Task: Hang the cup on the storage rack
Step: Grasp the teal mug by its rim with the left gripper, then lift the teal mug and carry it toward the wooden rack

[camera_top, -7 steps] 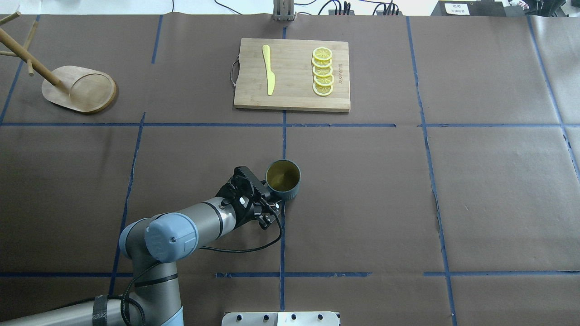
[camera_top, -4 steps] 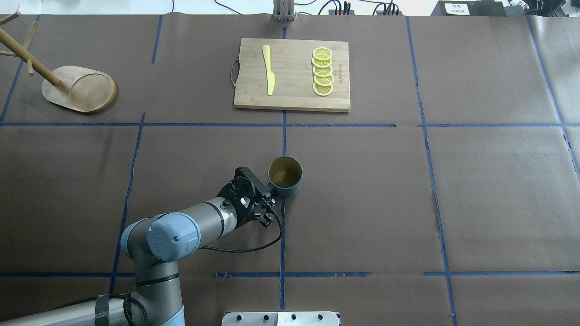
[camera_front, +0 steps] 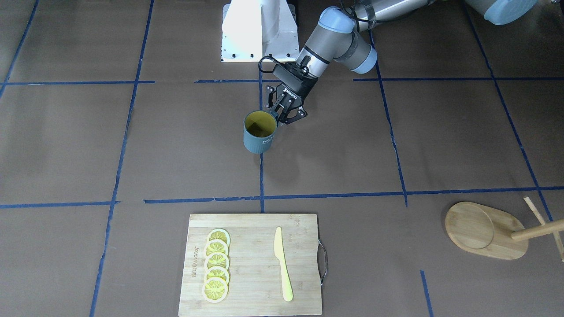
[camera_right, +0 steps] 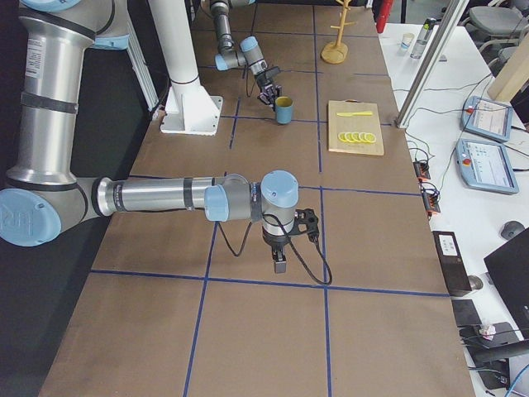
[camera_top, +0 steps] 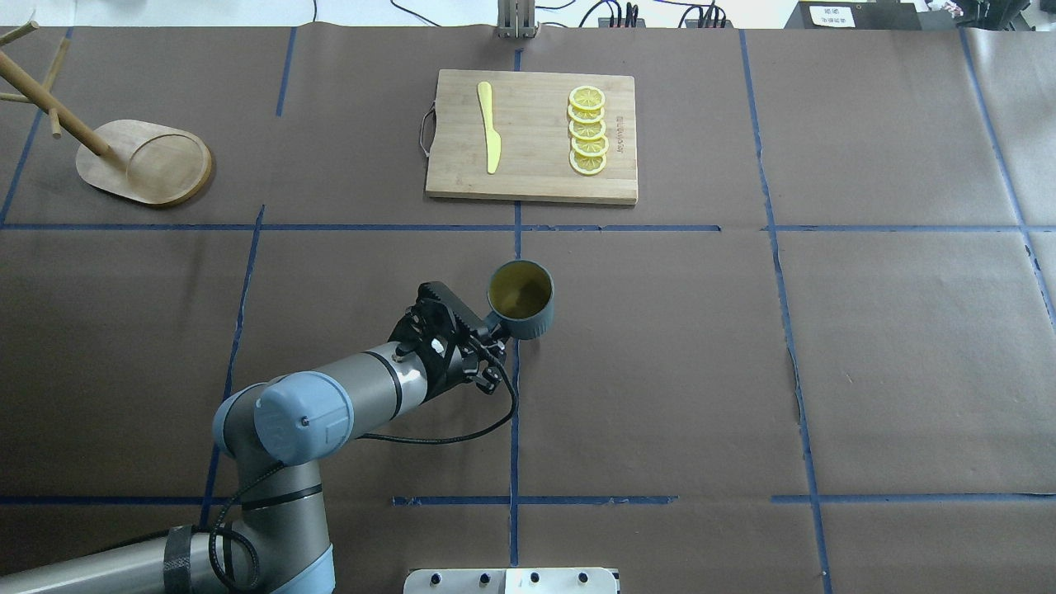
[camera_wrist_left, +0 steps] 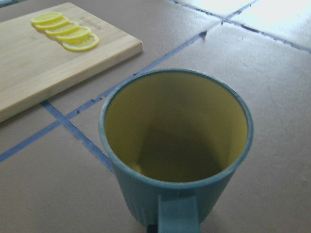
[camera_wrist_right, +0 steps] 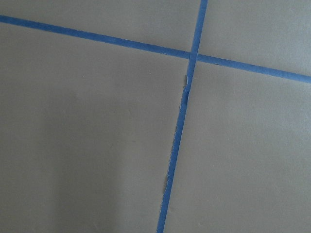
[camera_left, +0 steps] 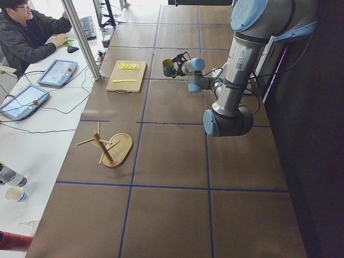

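Overhead exterior shows the table [camera_top: 825,371] covered in brown paper and marked into squares by blue tape lines [camera_top: 643,228]. The left arm [camera_top: 346,396] comes in from the near left corner and stretches toward the middle of the table. The right arm [camera_right: 165,198] appears only in the exterior right view, folded low over the paper well away from everything else. Its right gripper [camera_right: 279,263] points straight down near a tape crossing, and I cannot tell from that view whether its jaws are apart or together. The bamboo cutting board [camera_top: 536,177] lies at the far middle with its metal handle on the left side. The storage rack [camera_top: 157,165] stands at the far left corner, well apart from the cup, with its oval base flat on the paper and its pegs bare. The cup [camera_top: 521,299] sits upright near the table's centre, over the middle tape line, with its yellow inside facing up. The left gripper [camera_top: 490,330] is closed around the cup's side handle [camera_wrist_left: 177,213], its fingers pinching it from both sides. Whether the cup's bottom is touching the paper I cannot tell. A yellow knife [camera_top: 490,128] lies on the board's left half, and five lemon slices [camera_top: 588,132] overlap in a row on its right half.
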Tool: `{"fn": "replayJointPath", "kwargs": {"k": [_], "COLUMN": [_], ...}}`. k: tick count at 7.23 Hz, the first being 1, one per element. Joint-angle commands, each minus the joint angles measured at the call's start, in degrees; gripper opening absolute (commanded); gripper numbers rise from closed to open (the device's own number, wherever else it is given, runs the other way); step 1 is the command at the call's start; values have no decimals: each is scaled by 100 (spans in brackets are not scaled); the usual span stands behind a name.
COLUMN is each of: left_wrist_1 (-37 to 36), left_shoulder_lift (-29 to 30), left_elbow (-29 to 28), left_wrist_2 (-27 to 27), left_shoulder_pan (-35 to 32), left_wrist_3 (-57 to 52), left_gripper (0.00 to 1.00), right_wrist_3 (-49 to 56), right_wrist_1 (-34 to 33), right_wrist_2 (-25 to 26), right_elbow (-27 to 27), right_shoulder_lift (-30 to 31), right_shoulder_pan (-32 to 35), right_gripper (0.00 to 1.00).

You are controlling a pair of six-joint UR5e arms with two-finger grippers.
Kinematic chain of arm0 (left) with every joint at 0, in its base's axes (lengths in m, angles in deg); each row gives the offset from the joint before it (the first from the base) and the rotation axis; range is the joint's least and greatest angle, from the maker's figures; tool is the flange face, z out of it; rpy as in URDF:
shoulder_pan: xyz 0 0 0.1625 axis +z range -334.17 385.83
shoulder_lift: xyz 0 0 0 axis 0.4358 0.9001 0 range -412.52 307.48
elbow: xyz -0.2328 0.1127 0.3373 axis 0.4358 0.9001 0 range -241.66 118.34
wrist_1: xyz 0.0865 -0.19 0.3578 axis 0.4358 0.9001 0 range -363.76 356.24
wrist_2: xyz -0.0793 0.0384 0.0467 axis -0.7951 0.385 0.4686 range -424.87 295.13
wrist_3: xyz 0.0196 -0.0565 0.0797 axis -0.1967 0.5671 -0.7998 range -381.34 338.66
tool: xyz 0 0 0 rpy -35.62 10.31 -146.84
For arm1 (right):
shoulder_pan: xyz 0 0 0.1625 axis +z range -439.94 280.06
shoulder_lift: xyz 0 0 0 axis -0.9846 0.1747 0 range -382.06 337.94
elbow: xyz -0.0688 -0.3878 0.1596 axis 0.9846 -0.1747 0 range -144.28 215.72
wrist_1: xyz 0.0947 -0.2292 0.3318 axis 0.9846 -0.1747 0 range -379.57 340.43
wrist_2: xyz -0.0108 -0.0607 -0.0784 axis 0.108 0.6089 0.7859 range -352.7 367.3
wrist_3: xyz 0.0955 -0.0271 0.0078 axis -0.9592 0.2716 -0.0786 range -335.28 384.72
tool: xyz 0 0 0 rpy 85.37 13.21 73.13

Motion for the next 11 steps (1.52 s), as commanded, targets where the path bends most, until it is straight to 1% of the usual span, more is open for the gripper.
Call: {"fn": "replayJointPath", "kwargs": {"k": [1,3,4,5,7,8,9,10,11], "left_wrist_1": [17,87,261,350,316,325,386,813,1478], "left_shoulder_lift": [-87,-201,-211,-220,-228,-220,-211,-220,-228], "left_elbow": [90,169,170,170,-49,-111,-112,-199,-391], "left_wrist_2": [3,-49,-859,-1859,-3356,-3955,-4039,-4040,-4040], "left_shoulder_pan": [-320,-706,-1239,-1845,-3207,-3701,-3967,-4187,-4337], "left_wrist_3": [1754,3354,4851,6058,7715,8375,9095,10051,10835], "left_gripper": [0,0,0,0,0,0,0,0,0], "right_wrist_3": [4,-5,-5,-5,-5,4,4,4,-5], "right_wrist_1": [0,0,0,0,0,0,0,0,0], "right_wrist_2": [-1,-18,-19,-19,-19,-10,-1,-1,-1], "right_elbow": [-4,-4,4,-4,-4,-4,4,-4,4], "right_shoulder_lift": [8,8,0,0,0,0,0,-18,-27], "right_shoulder_pan": [0,0,0,0,0,0,0,0,0], "right_gripper": [100,100,100,100,100,100,100,100,100]}}
